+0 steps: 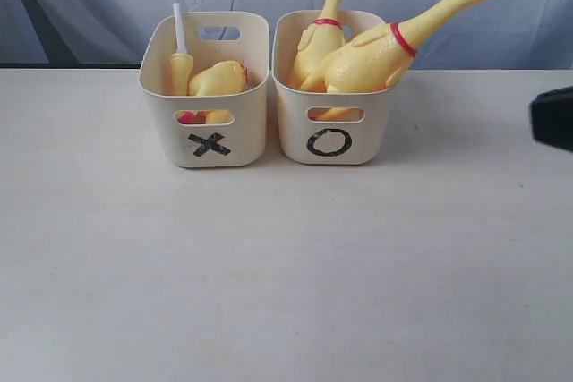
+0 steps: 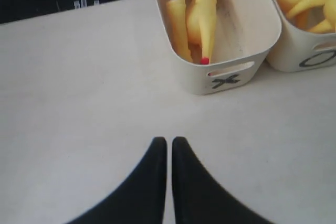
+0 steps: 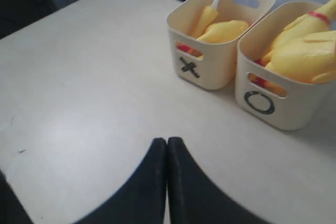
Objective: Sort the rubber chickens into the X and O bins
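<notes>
The pale tabletop (image 1: 269, 292) stretches bare and open in front of two cream bins that stand just beside each other near its far edge. The X bin (image 1: 246, 136) holds the headless body (image 1: 219, 78) and the neck piece (image 1: 181, 69), its white tube upright. The O bin (image 1: 291, 123) holds a slanting whole chicken (image 1: 367, 60) and a second chicken (image 1: 318, 42), both necks jutting above the rim. The left tool (image 2: 169, 145) and right tool (image 3: 167, 145) hover over bare tabletop well apart from the bins, jaws pressed narrow, holding nothing.
</notes>
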{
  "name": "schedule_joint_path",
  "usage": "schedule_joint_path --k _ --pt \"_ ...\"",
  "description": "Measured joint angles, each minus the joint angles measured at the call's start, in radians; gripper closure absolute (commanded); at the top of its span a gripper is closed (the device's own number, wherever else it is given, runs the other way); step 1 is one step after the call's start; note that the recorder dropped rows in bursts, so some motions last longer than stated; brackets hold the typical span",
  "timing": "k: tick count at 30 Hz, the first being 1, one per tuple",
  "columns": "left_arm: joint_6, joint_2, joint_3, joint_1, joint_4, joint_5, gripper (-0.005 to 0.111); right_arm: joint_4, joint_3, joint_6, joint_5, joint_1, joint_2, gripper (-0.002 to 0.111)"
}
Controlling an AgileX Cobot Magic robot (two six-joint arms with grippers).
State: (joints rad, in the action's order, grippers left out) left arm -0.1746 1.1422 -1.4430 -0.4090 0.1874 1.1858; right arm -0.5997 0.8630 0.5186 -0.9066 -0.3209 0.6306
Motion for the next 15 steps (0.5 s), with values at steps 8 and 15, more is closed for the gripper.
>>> schedule_joint_path --k 8,15 --pt "0.000 -0.258 0.002 0.022 0.000 -0.032 0.102 -0.016 0.000 0.000 0.000 0.166 -0.161 0.108" --pt "0.000 -0.507 0.002 0.221 0.031 -0.032 0.102 -0.024 0.000 0.000 0.000 0.176 -0.268 0.108"
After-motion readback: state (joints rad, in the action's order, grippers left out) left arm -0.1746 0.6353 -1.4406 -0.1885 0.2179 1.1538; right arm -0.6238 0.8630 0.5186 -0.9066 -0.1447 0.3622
